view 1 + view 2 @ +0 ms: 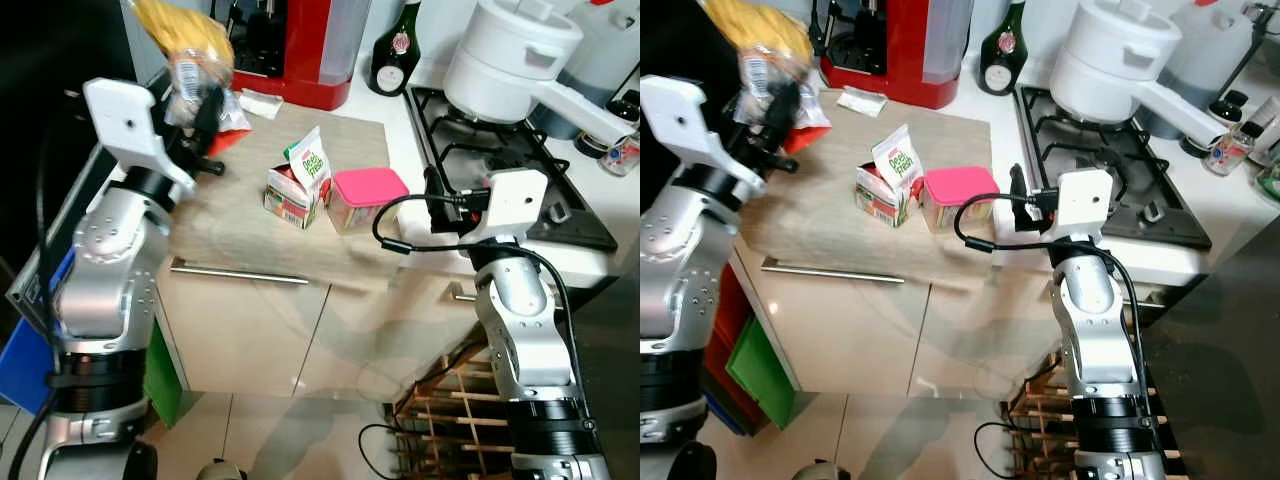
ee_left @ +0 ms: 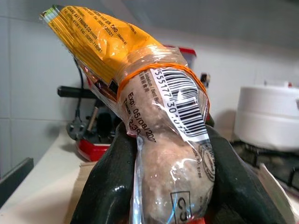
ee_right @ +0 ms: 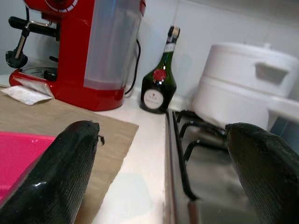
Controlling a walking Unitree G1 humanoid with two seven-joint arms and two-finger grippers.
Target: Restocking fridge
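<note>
White kitchen counter [image 1: 240, 230] with a brown mat on it lies below both arms. Left gripper [image 2: 163, 186] is clamped on a yellow-topped food packet [image 2: 159, 116], held above the counter's left end. Right gripper [image 3: 163, 168], fingers spread with nothing between them, hovers beside a pink-lidded tub [image 1: 365, 197] touching a carton [image 1: 300, 180], near the gas hob [image 1: 500, 160].
</note>
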